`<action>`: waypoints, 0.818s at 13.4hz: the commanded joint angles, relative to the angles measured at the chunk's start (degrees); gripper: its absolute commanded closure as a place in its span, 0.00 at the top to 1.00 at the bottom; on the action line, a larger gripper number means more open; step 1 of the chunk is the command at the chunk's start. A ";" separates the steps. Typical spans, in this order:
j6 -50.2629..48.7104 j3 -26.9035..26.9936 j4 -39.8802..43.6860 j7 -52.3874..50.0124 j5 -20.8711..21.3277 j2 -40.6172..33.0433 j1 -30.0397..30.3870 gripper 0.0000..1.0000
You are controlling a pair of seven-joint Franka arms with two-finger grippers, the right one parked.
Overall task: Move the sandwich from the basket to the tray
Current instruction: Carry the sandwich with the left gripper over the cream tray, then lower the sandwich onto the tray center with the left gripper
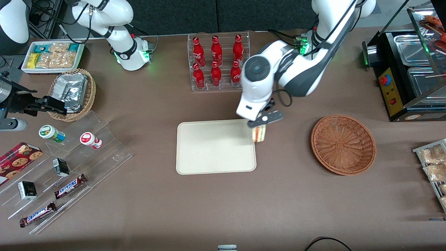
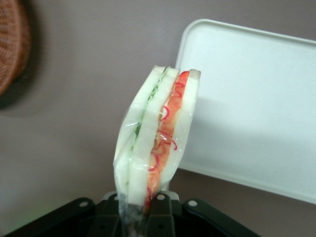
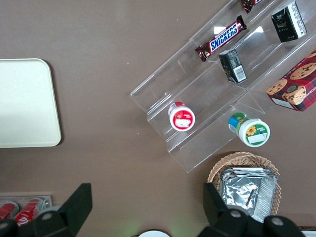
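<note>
Cream bread with red and green layers shows in my wrist camera: the sandwich (image 2: 158,138) is clamped in the claw (image 1: 259,134), wrapped in what looks like clear film. From the front I see the claw hanging over the edge of the tray (image 1: 209,150) on the side toward the basket (image 1: 343,144), with the sandwich above that rim. I see nothing inside the basket, which sits on the brown surface (image 1: 223,209) toward the working arm's end.

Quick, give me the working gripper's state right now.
Left gripper: shut on the sandwich, carrying it above the edge of the cream tray nearest the wicker basket, which is empty.
</note>
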 commanded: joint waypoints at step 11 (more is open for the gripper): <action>10.02 0.60 11.45 -16.79 17.39 20.19 -10.36 0.02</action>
